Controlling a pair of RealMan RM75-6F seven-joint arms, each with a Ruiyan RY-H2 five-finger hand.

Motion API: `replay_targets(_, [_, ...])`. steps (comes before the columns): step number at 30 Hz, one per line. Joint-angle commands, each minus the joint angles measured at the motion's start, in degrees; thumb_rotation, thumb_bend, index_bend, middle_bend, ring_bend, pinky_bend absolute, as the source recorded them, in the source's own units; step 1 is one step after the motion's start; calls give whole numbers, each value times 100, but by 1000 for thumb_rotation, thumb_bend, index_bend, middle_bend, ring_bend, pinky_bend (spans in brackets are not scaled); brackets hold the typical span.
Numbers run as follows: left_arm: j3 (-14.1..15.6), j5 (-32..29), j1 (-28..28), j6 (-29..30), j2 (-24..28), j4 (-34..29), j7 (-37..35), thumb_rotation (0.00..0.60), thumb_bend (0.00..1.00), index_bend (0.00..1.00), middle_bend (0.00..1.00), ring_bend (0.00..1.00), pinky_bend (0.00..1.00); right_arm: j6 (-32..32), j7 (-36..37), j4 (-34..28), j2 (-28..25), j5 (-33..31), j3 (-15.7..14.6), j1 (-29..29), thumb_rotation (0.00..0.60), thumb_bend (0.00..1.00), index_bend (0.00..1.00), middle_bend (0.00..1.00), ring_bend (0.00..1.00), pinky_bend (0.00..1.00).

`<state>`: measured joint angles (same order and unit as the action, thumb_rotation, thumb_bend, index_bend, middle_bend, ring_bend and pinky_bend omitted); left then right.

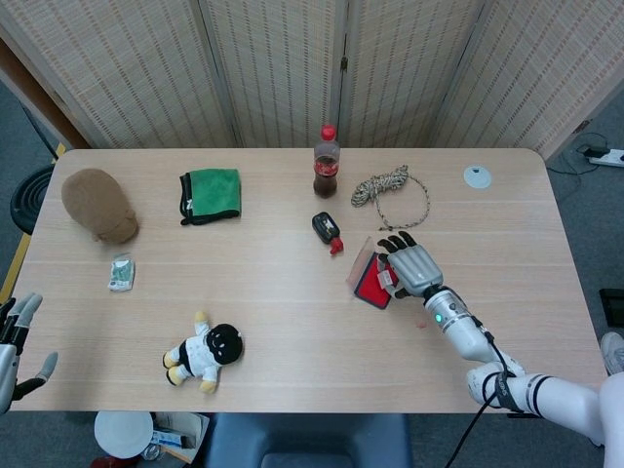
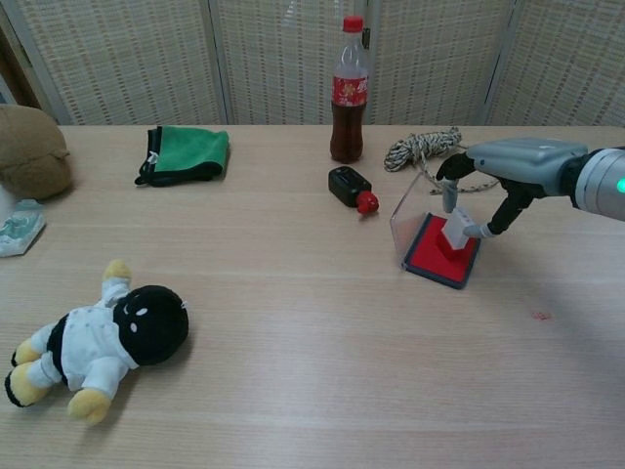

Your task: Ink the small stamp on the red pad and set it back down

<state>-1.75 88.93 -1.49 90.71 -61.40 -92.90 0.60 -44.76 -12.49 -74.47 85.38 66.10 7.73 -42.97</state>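
The red ink pad (image 2: 432,257) (image 1: 368,284) lies right of the table's middle, its clear lid (image 2: 408,210) standing open at its left side. My right hand (image 2: 493,168) (image 1: 409,265) pinches the small white stamp (image 2: 456,228) from above, and the stamp's red base sits on the pad's red surface. In the head view the hand covers most of the stamp. My left hand (image 1: 14,336) hangs off the table's near-left corner, fingers apart and holding nothing.
A black-and-red stamp (image 2: 350,188) lies left of the pad. Behind stand a cola bottle (image 2: 347,90) and a coiled rope (image 2: 424,148). A green cloth (image 2: 186,153), brown plush (image 2: 29,151), doll (image 2: 103,339) and wrapper (image 2: 20,227) occupy the left. A small red mark (image 2: 539,315) dots the wood.
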Motion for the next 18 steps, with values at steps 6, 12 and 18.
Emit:
replay_targets(6, [-4, 15, 16, 39, 20, 6, -81, 600, 336, 19, 0, 17, 66, 24, -86, 89, 85, -53, -21, -41, 600, 340, 616, 145, 85, 0])
replay_targets(12, [-2, 81, 25, 96, 17, 46, -149, 600, 337, 19, 0, 17, 66, 13, -149, 129, 115, -98, -32, -49, 600, 340, 618, 150, 90, 0])
replay_targets(18, [-5, 132, 31, 148, 1, 91, -197, 600, 337, 17, 0, 18, 66, 36, -138, 198, 149, -128, -50, -46, 600, 343, 619, 153, 98, 0])
